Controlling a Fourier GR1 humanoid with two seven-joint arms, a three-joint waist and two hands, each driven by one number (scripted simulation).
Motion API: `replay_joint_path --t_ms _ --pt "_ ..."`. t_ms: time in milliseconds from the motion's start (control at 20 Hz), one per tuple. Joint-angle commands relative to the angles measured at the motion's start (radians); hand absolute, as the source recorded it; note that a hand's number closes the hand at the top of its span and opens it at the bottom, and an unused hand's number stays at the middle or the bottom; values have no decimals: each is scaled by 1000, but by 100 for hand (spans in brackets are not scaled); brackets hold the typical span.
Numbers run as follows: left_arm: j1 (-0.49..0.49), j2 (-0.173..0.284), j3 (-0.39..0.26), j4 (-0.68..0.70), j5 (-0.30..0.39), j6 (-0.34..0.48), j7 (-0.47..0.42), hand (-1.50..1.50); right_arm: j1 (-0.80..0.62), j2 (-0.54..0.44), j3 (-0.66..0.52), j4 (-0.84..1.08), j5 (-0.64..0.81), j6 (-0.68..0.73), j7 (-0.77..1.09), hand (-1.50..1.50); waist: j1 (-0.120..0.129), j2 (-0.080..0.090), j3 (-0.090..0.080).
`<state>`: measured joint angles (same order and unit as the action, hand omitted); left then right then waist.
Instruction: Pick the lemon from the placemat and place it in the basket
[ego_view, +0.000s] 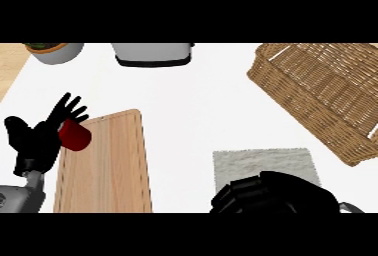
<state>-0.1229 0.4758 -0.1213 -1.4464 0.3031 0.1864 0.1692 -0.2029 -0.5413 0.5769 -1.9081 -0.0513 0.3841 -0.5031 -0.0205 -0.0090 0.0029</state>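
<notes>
1. Since the right hand (275, 194) sits right over the near edge of the grey placemat (266, 164), the lemon isn't visible anywhere, so my guess is it's hidden under that hand. Whether it's really caught in there, can't tell.
2. Biggest risk imo: if the fingers only cover the lemon rather than wrap it, it could roll out as the hand lifts, and a round fruit on a smooth white counter (192, 95) won't stop quickly.
3. Second risk: the wicker basket (325, 90) sits up and to the right, well apart from the placemat, with a tall woven rim. Carry too low and the hand could clip that rim or nudge the basket.
4. The right hand looks bunched and curled, knuckles up, fingers tucked under. What's inside is hidden.
5. The left hand (37, 137) rests at the left edge, fingers spread and straight, right at a red cup; touching or holding it or not, can't tell. The hand's just over the left edge of the wooden cutting board (107, 165).
6. A toaster (153, 53) and a plant pot (53, 52) sit at the far edge, out of the way.
</notes>
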Motion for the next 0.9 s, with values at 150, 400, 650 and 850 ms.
replay_joint_path --t_ms 150,400,650,850 --pt "-34 20 56 50 16 -69 -4 0 219 -115 52 -302 195 -53 129 -150 2 4 -4" --pt "-28 26 66 69 12 -57 -18 0 77 -285 -107 -436 251 18 406 -150 -10 -2 -9" --pt "-42 -23 33 36 -7 -17 0 0 -30 -361 -281 -497 294 42 639 -150 -7 -2 -8" --pt "-92 -17 43 99 -23 -38 1 0 -127 -432 -336 -489 109 212 778 -150 9 9 -7"
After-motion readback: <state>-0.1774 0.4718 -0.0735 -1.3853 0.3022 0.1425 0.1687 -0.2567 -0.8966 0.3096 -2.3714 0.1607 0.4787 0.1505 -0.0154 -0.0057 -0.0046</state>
